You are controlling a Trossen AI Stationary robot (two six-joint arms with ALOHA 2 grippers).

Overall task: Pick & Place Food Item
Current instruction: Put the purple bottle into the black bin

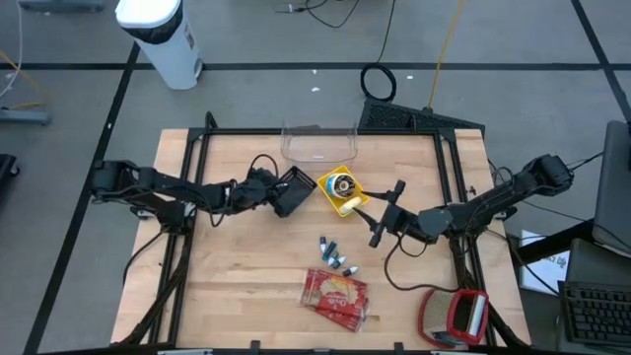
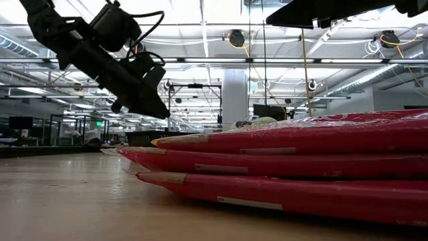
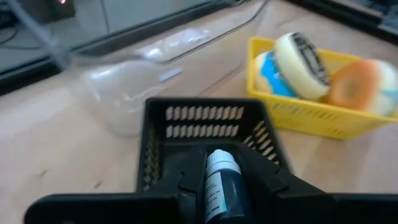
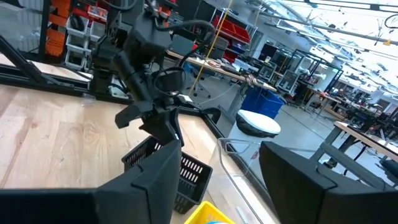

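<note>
Since the left gripper (image 3: 221, 186) has its fingers clamped on a small dark bottle (image 3: 219, 180) right above the black basket (image 3: 205, 134), I'd lower it straight in before letting go, while the right gripper (image 1: 383, 212) waits spread open near the yellow tray (image 1: 340, 192).

1. You see a small dark-blue bottle with a white cap and white label (image 3: 219, 180) clamped between the left gripper's fingers, cap pointing forward, directly over the black slotted plastic basket (image 1: 292, 190).
2. That basket sits on the wooden table just beside the yellow plastic tray (image 1: 337, 202).
3. Your remaining small blue bottles (image 1: 333, 254) lie loose, clustered mid-table.
4. The flat red snack packets (image 1: 336, 297) lie stacked just below them.
</note>
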